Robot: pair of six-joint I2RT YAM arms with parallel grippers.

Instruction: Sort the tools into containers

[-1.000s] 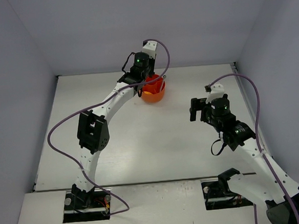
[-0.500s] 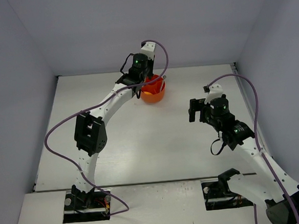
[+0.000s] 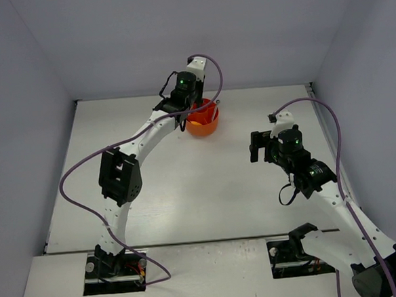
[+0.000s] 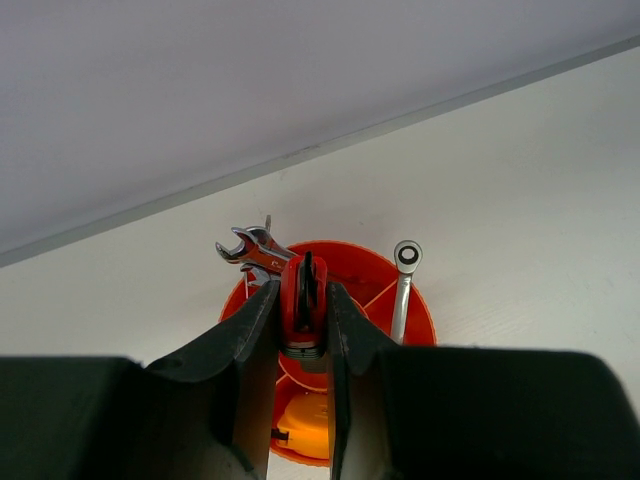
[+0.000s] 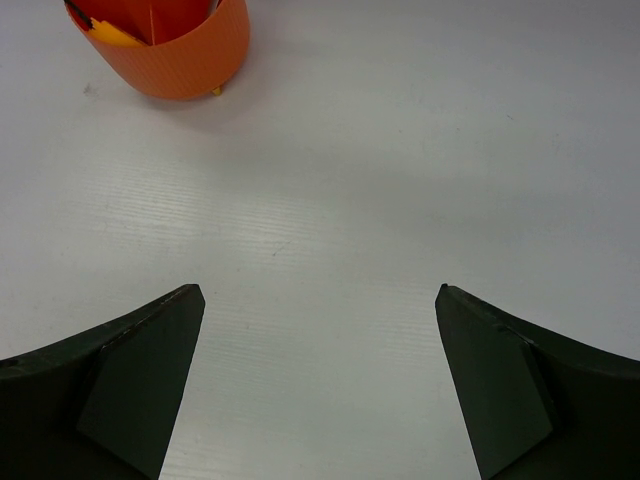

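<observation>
The round orange tub (image 3: 205,125) stands at the back middle of the table. My left gripper (image 3: 194,106) hangs right over it, shut on the red-black utility knife (image 4: 303,292), which points down into the tub (image 4: 425,322). An open-end silver wrench (image 4: 248,250) leans out over the tub's far rim. A ring-end wrench (image 4: 403,285) stands in the right compartment, and the yellow tape measure (image 4: 305,425) lies in the near one. My right gripper (image 3: 256,146) hovers open and empty to the right; in its own view (image 5: 320,300) only bare table lies between the fingers.
Grey walls close in the table on three sides. In the right wrist view the tub (image 5: 175,55) sits at the top left. A purple cable loops over each arm.
My left wrist has shifted slightly over the tub, still holding the knife, and its elbow has swung a little left. The right arm has barely moved.
</observation>
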